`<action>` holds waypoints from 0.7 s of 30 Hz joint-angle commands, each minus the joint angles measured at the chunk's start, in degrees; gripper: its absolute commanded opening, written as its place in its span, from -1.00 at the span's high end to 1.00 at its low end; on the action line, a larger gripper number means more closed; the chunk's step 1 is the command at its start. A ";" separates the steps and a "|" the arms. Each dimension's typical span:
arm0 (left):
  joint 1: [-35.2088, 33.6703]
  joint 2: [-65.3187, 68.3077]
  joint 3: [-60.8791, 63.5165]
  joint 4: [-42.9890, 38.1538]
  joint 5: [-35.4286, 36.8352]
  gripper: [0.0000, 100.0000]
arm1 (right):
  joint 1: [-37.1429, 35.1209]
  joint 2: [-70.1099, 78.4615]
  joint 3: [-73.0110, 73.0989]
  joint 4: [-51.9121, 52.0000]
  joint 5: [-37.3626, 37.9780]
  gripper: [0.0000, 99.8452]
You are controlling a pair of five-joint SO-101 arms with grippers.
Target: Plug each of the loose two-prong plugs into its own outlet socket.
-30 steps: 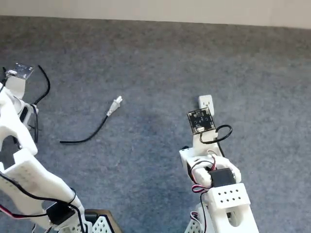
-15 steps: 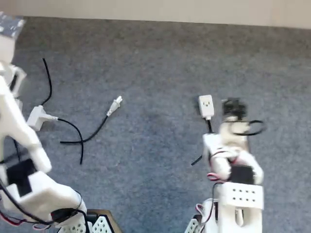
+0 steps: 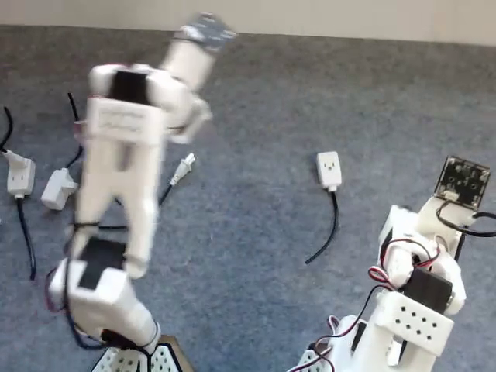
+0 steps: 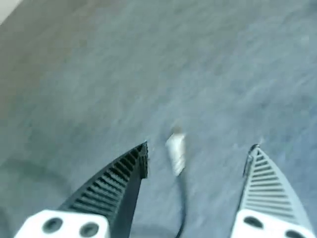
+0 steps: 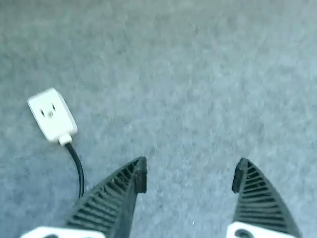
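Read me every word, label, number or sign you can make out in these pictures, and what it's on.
No text is readable.
Circuit board: markings too small to read.
White arm panel: faint marks, too blurred to read.
Outlet socket: slots only, no print visible.

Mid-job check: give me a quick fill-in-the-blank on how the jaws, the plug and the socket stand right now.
1. The left arm's jaws stand ___, with the two-prong plug seen between them in the left wrist view.
2. The cord running from the outlet socket is ___ in colour.
3. The right arm's jaws are apart and hold ___.

Missing words: open; black; nothing.
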 commanded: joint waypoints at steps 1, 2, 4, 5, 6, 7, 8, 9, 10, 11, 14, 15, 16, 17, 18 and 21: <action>8.40 8.66 -0.48 -10.46 4.40 0.38 | -2.68 -1.01 5.14 -1.27 -2.64 0.45; 8.66 10.15 -0.57 -10.55 5.01 0.38 | -4.26 -1.01 6.29 -2.95 -2.29 0.45; 7.96 10.59 -0.92 -10.55 6.24 0.38 | -8.04 -0.40 7.87 -9.10 -0.26 0.45; 6.29 10.59 -1.01 -10.46 7.12 0.38 | -10.07 0.13 8.22 -11.91 0.53 0.45; 4.62 10.51 -1.19 -9.76 8.26 0.38 | -12.18 1.45 8.13 -13.85 0.70 0.45; 2.59 10.15 -1.63 -8.00 9.05 0.38 | -13.93 3.56 7.16 -15.34 0.70 0.45; 0.04 9.54 -1.98 -5.63 9.41 0.38 | -15.60 6.73 4.70 -16.40 0.70 0.45; -2.15 8.84 -2.07 -2.99 9.41 0.38 | -16.84 10.59 1.98 -16.84 0.88 0.45; -4.62 8.22 -2.15 -0.79 9.41 0.38 | -17.89 15.16 -1.01 -17.10 0.88 0.45; -7.43 7.52 -2.33 1.32 9.41 0.38 | -18.86 20.18 -4.88 -17.10 1.05 0.45; -15.96 4.70 -2.15 4.84 8.35 0.38 | -21.32 35.65 -16.22 -17.10 1.05 0.45; -18.51 4.18 -1.98 5.54 6.33 0.38 | -22.02 40.48 -20.00 -17.10 1.05 0.45; -21.05 3.65 -1.89 5.80 4.04 0.38 | -22.73 45.14 -23.43 -17.10 1.05 0.45; -23.60 3.56 -1.89 5.98 2.02 0.38 | -23.34 49.98 -26.86 -17.19 0.79 0.45; -25.98 3.74 -1.89 5.71 0.53 0.38 | -23.78 54.29 -30.29 -17.19 0.62 0.45; -32.75 4.88 -1.98 5.63 -2.81 0.38 | -25.01 66.24 -38.90 -17.10 0.62 0.45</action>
